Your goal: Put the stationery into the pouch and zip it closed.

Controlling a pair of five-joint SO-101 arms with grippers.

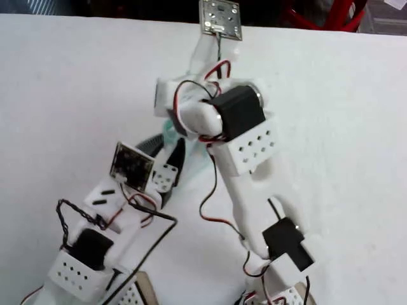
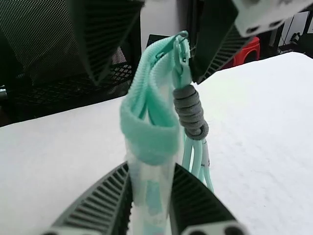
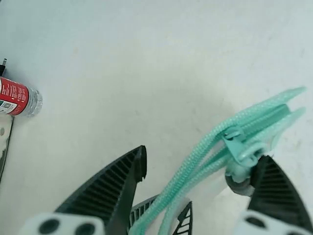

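- Left claw (image 2: pixel 149 169) is pinched narrow on the see-through plastic pouch with the mint-green zipper tape (image 2: pixel 146 142), holding it up on edge over the white table (image 2: pixel 254 147). I can't tell if the bottom actually touches the surface.
- Something pale green shows through the clear wall between those pads. I can't make out what it is, so I'm guessing that's the stationery already inside.
- Just above that grip, the grey cord-wrapped zipper pull (image 2: pixel 190 110) hangs right beside the tape, dangling off the mint slider (image 3: pixel 238 144) near the top end.
- Right claw (image 3: pixel 204 156) is spread wide and holding nothing. It straddles that end of the zip, with one finger up against the grey pull and the other well apart from the tape.
- So I reckon I'm at the zipping step. I can't tell how much of the zip is already run.
- How I'd do it: close the right claw on the pull or slider only, not the tape. Then drag straight along the line of the zip while the other claw stays a firm anchor. Any sideways tug will probably twist the pouch or slide it out of the pinch.
- Farther out, a small clear bottle with a red label (image 3: pixel 17 98) lies at the table's edge, well away from all this.
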